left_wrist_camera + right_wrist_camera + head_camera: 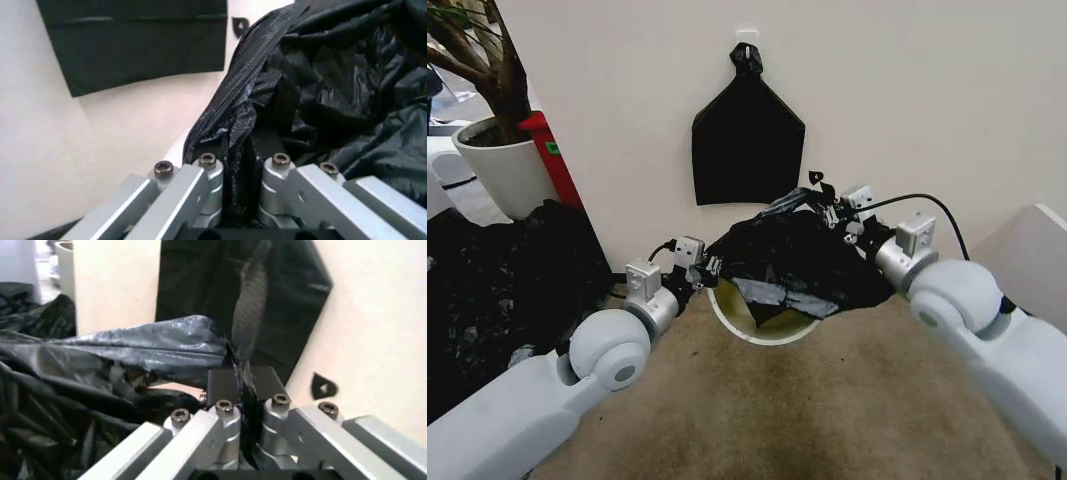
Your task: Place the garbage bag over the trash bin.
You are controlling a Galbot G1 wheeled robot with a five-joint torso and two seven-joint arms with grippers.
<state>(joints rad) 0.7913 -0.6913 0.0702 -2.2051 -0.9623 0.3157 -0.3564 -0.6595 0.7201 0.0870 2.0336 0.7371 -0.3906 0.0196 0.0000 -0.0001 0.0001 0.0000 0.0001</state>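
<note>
- Cream wall (pixel 927 120) rises behind a tan carpeted floor (pixel 807 410), and the work sits where the two meet.
- Left gripper (pixel 710 268): its jaws are pressed together on a fold of the garbage bag (pixel 797 255); in the left wrist view the black film runs straight down between the two metal fingers (pixel 207 187).
- Right gripper (pixel 832 213): its jaws pinch the bag's other edge, and the right wrist view shows a thin strip of plastic clamped between the finger pads (pixel 223 385).
- Garbage bag: stretched between the two grippers, it lies draped across the far part of the trash bin (pixel 762 325), from about 9 o'clock round through 12 to 3 o'clock of the rim.
- Trash bin: its near rim, around 6 o'clock, is uncovered, and some yellowish inner wall shows under the bag's hanging edge.
- Flat black trapezoid bundle (pixel 747 140): it hangs on the wall from a small white hook (pixel 747 37), at 12 o'clock from the bin.
- Heap of black plastic (pixel 497 290): it lies at 9 o'clock from the bin, beside the left arm.
- White plant pot (pixel 502 165): holding a tree, it stands at about 10 o'clock, with a red object (pixel 552 150) just beside it.
</note>
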